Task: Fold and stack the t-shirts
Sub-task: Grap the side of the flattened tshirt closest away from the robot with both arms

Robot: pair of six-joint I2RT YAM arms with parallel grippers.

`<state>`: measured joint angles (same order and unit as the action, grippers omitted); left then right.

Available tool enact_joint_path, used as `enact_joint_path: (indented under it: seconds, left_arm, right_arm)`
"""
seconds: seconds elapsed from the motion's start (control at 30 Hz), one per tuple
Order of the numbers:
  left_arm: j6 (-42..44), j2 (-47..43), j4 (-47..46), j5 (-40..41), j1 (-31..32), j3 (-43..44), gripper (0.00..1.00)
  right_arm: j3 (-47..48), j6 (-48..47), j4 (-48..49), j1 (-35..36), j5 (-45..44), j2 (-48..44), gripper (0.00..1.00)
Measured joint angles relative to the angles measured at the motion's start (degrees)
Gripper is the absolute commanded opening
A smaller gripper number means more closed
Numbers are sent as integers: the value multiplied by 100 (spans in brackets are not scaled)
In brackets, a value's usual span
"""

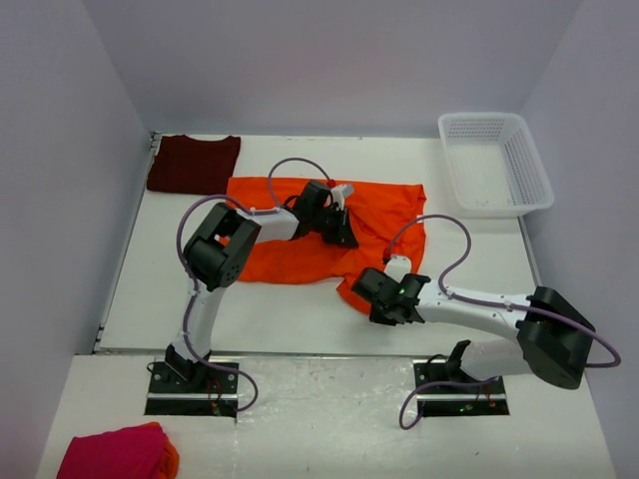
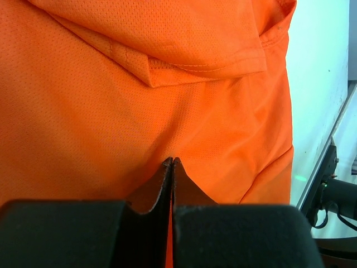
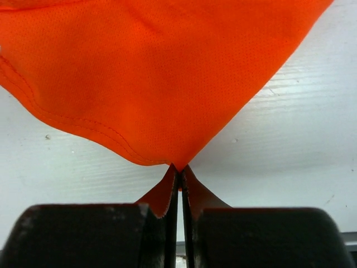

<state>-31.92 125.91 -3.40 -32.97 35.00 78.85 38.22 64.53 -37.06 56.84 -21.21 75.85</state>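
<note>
At the near left, on the ledge in front of the arm bases, lies a pink-red cloth bundle (image 1: 118, 451) with an orange edge. Farther in, the right arm (image 1: 479, 314) reaches left across the white bench (image 1: 260, 314), its jaws pressed together on the near right corner of the orange t-shirt (image 1: 290, 249), the cloth fanning away from the pinch. The shirt lies rumpled across the middle of the bench. The left arm (image 1: 225, 244) bends over it, its jaws pinching a fold of orange cloth near the shirt's middle, beside a turned-over sleeve hem. At the far left lies the maroon t-shirt (image 1: 195, 165), just beside the orange one; at the far right stands a white mesh basket (image 1: 529, 170)
</note>
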Motion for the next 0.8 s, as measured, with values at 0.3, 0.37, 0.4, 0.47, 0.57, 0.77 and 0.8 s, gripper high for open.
enact_joint_path:
  seconds: [0.3,0.37,0.4,0.47,0.57,0.77,0.8]
  left_arm:
    - [0,33,-61,-63,13,0,0]
    - [0,4,-74,24,46,-31,0]
    - [2,-55,-79,131,72,-87,0]
    - [26,-262,90,466,140,-216,14]
    - [144,-837,682,1558,273,-461,37]
    - [-20,-2673,1963,3960,251,-1027,63]
    - [-61,-3104,2142,4153,168,-1213,63]
  right_arm:
    - [2,503,-907,203,-450,-872,0]
    - [2,498,-933,203,-485,-925,0]
    - [2,490,-927,203,-481,-925,0]
    - [2,459,-916,203,-481,-901,0]
    - [2,365,-857,205,-479,-824,0]
    - [4,87,-656,212,-481,-719,0]
    - [2,42,-605,214,-481,-719,0]
